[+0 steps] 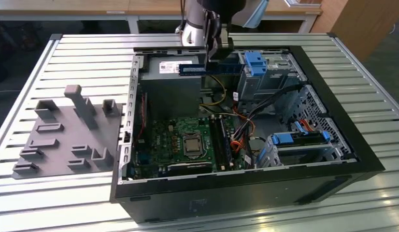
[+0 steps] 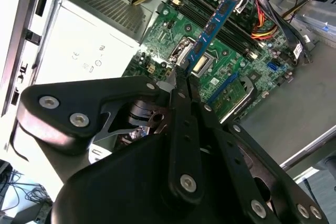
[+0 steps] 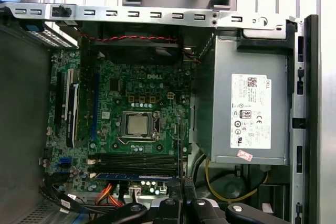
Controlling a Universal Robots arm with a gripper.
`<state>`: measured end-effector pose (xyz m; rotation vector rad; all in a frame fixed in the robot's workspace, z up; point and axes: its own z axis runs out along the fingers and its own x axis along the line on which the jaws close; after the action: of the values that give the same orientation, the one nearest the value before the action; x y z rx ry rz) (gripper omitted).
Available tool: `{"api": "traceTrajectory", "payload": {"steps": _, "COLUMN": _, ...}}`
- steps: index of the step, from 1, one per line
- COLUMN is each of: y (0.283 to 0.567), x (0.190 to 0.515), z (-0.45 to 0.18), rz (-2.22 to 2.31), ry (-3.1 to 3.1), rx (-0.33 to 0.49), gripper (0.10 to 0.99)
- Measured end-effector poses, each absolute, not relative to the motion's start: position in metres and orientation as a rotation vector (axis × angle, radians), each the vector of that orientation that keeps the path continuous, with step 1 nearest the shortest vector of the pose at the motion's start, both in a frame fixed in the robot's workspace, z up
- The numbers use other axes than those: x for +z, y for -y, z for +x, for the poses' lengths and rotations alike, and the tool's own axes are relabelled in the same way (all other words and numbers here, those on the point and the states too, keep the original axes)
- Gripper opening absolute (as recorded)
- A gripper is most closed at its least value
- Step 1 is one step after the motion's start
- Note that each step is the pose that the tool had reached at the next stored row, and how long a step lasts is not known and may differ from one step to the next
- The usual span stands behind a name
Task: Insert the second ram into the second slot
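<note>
- In the exterior view, the open computer case (image 1: 251, 198) lies on a slatted table (image 1: 77, 53). Its black rim walls in the motherboard (image 1: 186, 142), and cables (image 1: 270, 99) crowd the exterior view's right side.
- The gripper (image 1: 216, 61) hangs above the case's far end, by the power supply (image 1: 170, 79) and a drive cage (image 1: 264, 72), well apart from the memory slots (image 1: 219, 137). It carries the second ram (image 1: 199, 69) level in open air.
- In the second wrist view, the fingers (image 2: 181, 93) are pinched narrow around the middle of the second ram, which juts out over the board, touching nothing.
- In the first wrist view, a blue stick (image 3: 134, 176) sits seated beside dark empty slots, near the processor socket (image 3: 139, 125).
</note>
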<state>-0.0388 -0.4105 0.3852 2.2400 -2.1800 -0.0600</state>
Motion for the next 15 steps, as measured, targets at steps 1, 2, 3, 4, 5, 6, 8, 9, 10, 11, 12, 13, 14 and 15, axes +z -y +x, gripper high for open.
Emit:
{"api": "traceTrajectory", "payload": {"steps": 1, "y": 0.4111, "x": 0.3852, "z": -0.0388, "rz": 2.24, "ry": 2.18, "rx": -0.06, "gripper": 0.133}}
{"api": "traceTrajectory", "payload": {"steps": 2, "y": 0.4116, "x": 0.3852, "z": -0.0388, "rz": 2.24, "ry": 2.18, "rx": -0.06, "gripper": 0.133}}
{"api": "traceTrajectory", "payload": {"steps": 3, "y": 0.412, "x": 0.3852, "z": -0.0388, "rz": 2.24, "ry": 2.18, "rx": -0.06, "gripper": 0.133}}
{"api": "traceTrajectory", "payload": {"steps": 4, "y": 0.4123, "x": 0.3851, "z": -0.0388, "rz": 2.24, "ry": 2.18, "rx": -0.06, "gripper": 0.133}}
{"api": "traceTrajectory", "payload": {"steps": 5, "y": 0.4126, "x": 0.3851, "z": -0.0388, "rz": 2.24, "ry": 2.18, "rx": -0.06, "gripper": 0.133}}
{"api": "traceTrajectory", "payload": {"steps": 6, "y": 0.4129, "x": 0.3851, "z": -0.0388, "rz": 2.24, "ry": 2.18, "rx": -0.06, "gripper": 0.133}}
{"api": "traceTrajectory", "payload": {"steps": 8, "y": 0.4133, "x": 0.3851, "z": -0.0388, "rz": 2.24, "ry": 2.18, "rx": -0.06, "gripper": 0.133}}
{"api": "traceTrajectory", "payload": {"steps": 9, "y": 0.4136, "x": 0.3852, "z": -0.0388, "rz": 2.24, "ry": 2.18, "rx": -0.06, "gripper": 0.133}}
{"api": "traceTrajectory", "payload": {"steps": 10, "y": 0.4138, "x": 0.3851, "z": -0.0388, "rz": 2.24, "ry": 2.18, "rx": -0.06, "gripper": 0.133}}
{"api": "traceTrajectory", "payload": {"steps": 11, "y": 0.4139, "x": 0.3851, "z": -0.0388, "rz": 2.24, "ry": 2.18, "rx": -0.06, "gripper": 0.133}}
{"api": "traceTrajectory", "payload": {"steps": 12, "y": 0.4142, "x": 0.3852, "z": -0.0388, "rz": 2.24, "ry": 2.18, "rx": -0.059, "gripper": 0.133}}
{"api": "traceTrajectory", "payload": {"steps": 13, "y": 0.4145, "x": 0.3852, "z": -0.0388, "rz": 2.239, "ry": 2.18, "rx": -0.059, "gripper": 0.133}}
{"api": "traceTrajectory", "payload": {"steps": 14, "y": 0.4147, "x": 0.3851, "z": -0.0388, "rz": 2.239, "ry": 2.18, "rx": -0.059, "gripper": 0.133}}
{"api": "traceTrajectory", "payload": {"steps": 15, "y": 0.4147, "x": 0.3851, "z": -0.0388, "rz": 2.239, "ry": 2.18, "rx": -0.059, "gripper": 0.133}}
